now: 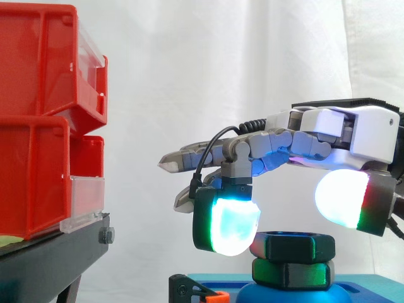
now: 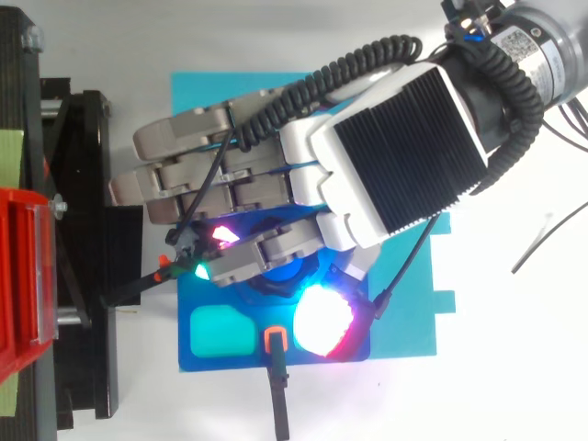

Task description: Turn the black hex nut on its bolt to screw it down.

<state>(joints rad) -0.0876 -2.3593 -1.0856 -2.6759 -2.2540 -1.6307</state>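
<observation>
The nut (image 1: 293, 245) is seen sitting on top of its stack over the blue base (image 1: 278, 295), right under the hand (image 1: 328, 136). Most fingers are held straight out. One is bent down, its pad (image 1: 230, 224) just beside the nut's left face. The thumb pad (image 1: 341, 197) hangs up and to the right, apparently clear of the nut, so nothing is pinched yet.

For a clean turn, the thumb should be lowered onto the opposite flat and both pads seated before any twist is made.

Pad heights are given by the side view. From above the nut is partly covered by a finger, but the base is shown lying on a cyan mat (image 2: 409, 312).
</observation>
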